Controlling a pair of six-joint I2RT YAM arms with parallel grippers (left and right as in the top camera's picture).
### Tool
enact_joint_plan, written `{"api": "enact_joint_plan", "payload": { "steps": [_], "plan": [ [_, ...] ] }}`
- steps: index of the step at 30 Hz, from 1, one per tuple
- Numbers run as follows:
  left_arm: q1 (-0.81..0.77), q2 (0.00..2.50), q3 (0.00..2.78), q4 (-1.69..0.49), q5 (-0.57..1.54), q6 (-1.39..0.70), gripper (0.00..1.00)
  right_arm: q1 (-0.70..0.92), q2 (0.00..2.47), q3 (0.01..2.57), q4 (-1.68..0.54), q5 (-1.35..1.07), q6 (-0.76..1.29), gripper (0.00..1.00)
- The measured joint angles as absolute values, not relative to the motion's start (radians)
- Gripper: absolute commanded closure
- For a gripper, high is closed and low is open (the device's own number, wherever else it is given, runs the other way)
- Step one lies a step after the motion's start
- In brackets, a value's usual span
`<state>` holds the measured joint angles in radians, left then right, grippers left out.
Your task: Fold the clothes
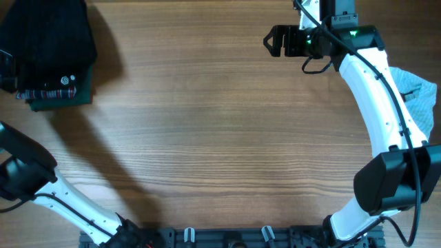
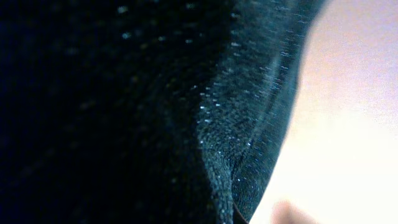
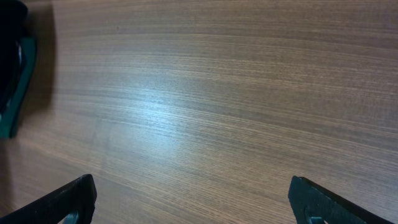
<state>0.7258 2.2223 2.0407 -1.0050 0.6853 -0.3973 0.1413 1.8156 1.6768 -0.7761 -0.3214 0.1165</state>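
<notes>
Wood-grain table (image 1: 207, 138) fills the overhead view, mostly bare across its middle. On it lie one black fuzzy knit garment (image 1: 48, 41), one light blue cloth (image 1: 417, 96) and one darker folded piece with red plaid trim (image 1: 45, 93). Two arms reach in from the near edge.

The black fuzzy knit garment sits bunched in the far left corner, lying on top of the plaid-trimmed piece, with a small pale button (image 1: 67, 80) showing at its near edge. The light blue cloth lies at the right edge, partly under the right arm (image 1: 375, 103).

The right fingers (image 3: 68, 200) stand spread wide and released over bare wood, well apart from the garment. The left fingers are clenched; the left wrist view shows only fuzzy knit pressed close to the lens, and they pinch it.
</notes>
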Motion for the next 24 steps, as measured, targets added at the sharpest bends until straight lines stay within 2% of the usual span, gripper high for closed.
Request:
{"api": "enact_joint_plan", "payload": {
  "steps": [4, 6, 7, 8, 9, 11, 14, 24],
  "plan": [
    [0.729, 2.222, 2.041, -1.073, 0.579, -0.364, 0.95, 0.141, 1.816, 1.677, -0.776, -0.321, 0.117, 0.01],
    [0.733, 2.222, 2.041, -1.084, 0.522, -0.352, 0.84, 0.141, 1.816, 1.677, -0.776, -0.321, 0.117, 0.01],
    [0.734, 2.222, 2.041, -1.085, 0.501, -0.348, 0.76, 0.141, 1.816, 1.677, -0.776, -0.321, 0.117, 0.00],
    [0.737, 2.222, 2.041, -1.084, 0.477, -0.346, 0.61, 0.141, 1.816, 1.677, -0.776, -0.321, 0.117, 0.00],
    [0.740, 2.222, 2.041, -1.084, 0.455, -0.343, 0.51, 0.141, 1.816, 1.677, -0.776, -0.321, 0.117, 0.01],
    [0.749, 2.222, 2.041, -1.081, 0.422, -0.330, 0.38, 0.141, 1.816, 1.677, -0.776, -0.321, 0.117, 0.01],
    [0.767, 2.222, 2.041, -1.058, 0.376, -0.329, 0.35, 0.141, 1.816, 1.677, -0.776, -0.321, 0.117, 0.00],
    [0.762, 2.213, 2.041, -1.052, 0.355, -0.314, 0.35, 0.141, 1.816, 1.677, -0.776, -0.321, 0.117, 0.01]
  ]
}}
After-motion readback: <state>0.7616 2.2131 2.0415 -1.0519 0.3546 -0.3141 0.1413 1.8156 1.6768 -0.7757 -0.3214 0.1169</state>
